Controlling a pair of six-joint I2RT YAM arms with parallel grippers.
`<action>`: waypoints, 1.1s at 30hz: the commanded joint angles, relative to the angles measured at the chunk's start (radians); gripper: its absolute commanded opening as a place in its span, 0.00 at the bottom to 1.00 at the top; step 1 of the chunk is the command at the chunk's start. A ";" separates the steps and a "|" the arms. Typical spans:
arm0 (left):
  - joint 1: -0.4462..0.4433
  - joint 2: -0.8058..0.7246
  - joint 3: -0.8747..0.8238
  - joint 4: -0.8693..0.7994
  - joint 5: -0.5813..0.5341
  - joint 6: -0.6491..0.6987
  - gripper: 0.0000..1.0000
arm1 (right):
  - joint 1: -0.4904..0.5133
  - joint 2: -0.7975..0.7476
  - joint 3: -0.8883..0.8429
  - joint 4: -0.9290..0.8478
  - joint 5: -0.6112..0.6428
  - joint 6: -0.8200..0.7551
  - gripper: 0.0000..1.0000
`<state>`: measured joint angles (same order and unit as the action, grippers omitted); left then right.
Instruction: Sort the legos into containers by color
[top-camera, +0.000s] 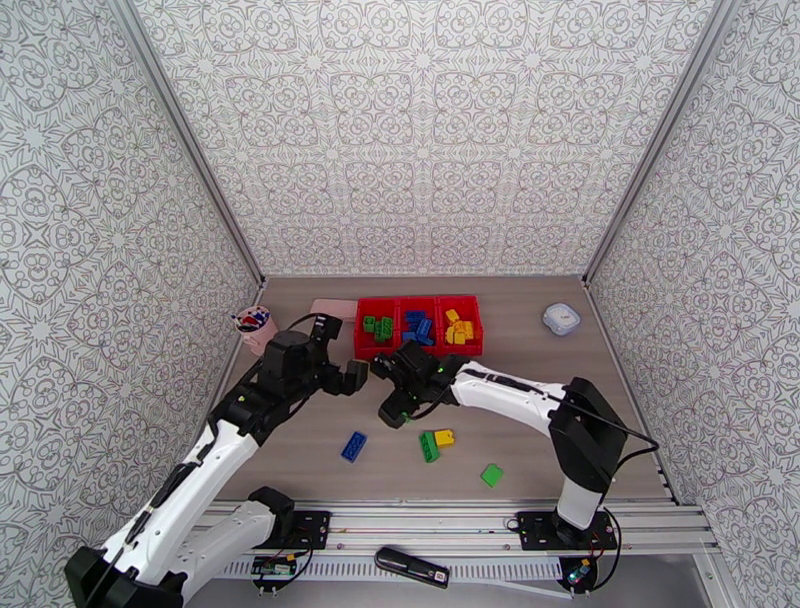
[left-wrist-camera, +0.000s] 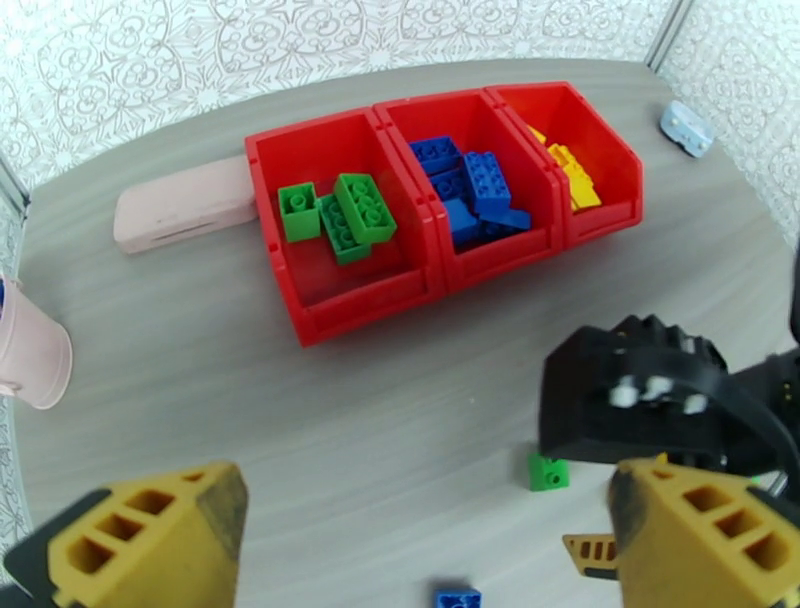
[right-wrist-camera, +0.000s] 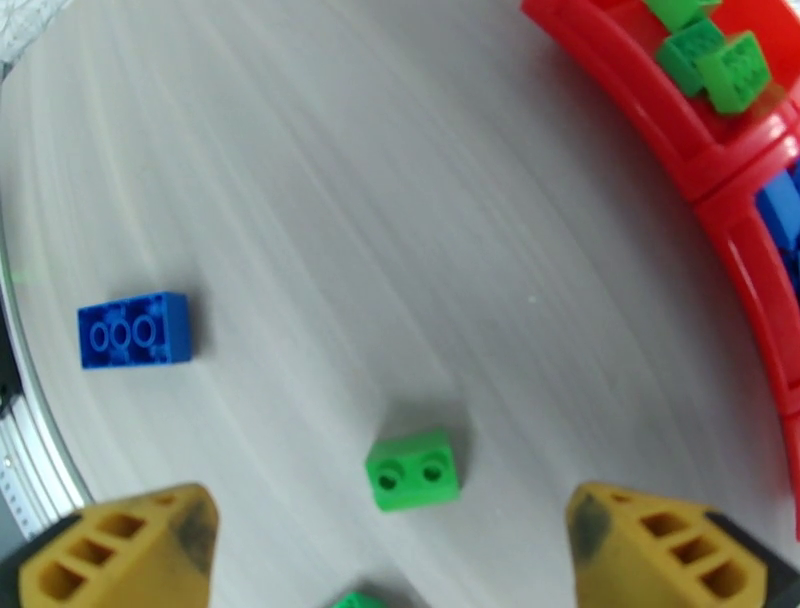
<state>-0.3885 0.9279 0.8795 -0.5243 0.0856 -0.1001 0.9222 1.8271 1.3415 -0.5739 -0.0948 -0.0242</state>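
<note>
Nearest loose piece: I see a green square brick (top-camera: 491, 475) lying alone on the table (top-camera: 560, 400), toward the right arm's base.
Next row out: a blue brick (top-camera: 353, 446) lies on the left. To its right, a long green brick (top-camera: 428, 446) and a yellow brick (top-camera: 444, 437) sit right up against each other.
Right gripper (right-wrist-camera: 392, 505): my wrist view shows its fingers spread wide with nothing clamped, aimed down at the table.
Brick under it: a small green brick (right-wrist-camera: 412, 470), two studs up, lies flat in line with the gap between those fingers, touching neither.
Left gripper (left-wrist-camera: 425, 495): fingers wide apart and empty, hovering just left of the right gripper and facing the containers.
Containers (left-wrist-camera: 340, 320): beyond both grippers, three joined red bins. The left one holds green legos (left-wrist-camera: 350, 215), the middle one blue legos (left-wrist-camera: 475, 190), the right one yellow legos (left-wrist-camera: 570, 170).
Far edges: a pink cup (top-camera: 255, 328) stands left of the bins, and a white box (top-camera: 561, 318) sits well to their right.
</note>
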 joint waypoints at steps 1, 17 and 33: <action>0.020 0.002 -0.012 0.011 0.017 0.027 1.00 | 0.005 0.033 0.035 -0.057 -0.016 -0.072 0.96; 0.033 0.012 -0.087 0.118 -0.036 -0.055 1.00 | 0.003 0.201 0.088 -0.119 0.005 0.019 0.88; 0.031 -0.049 -0.157 0.139 -0.006 -0.102 1.00 | -0.056 0.188 0.069 -0.057 0.057 0.211 0.66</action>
<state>-0.3634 0.9035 0.7403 -0.4141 0.0750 -0.1581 0.8795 2.0457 1.4387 -0.6651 -0.0586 0.1368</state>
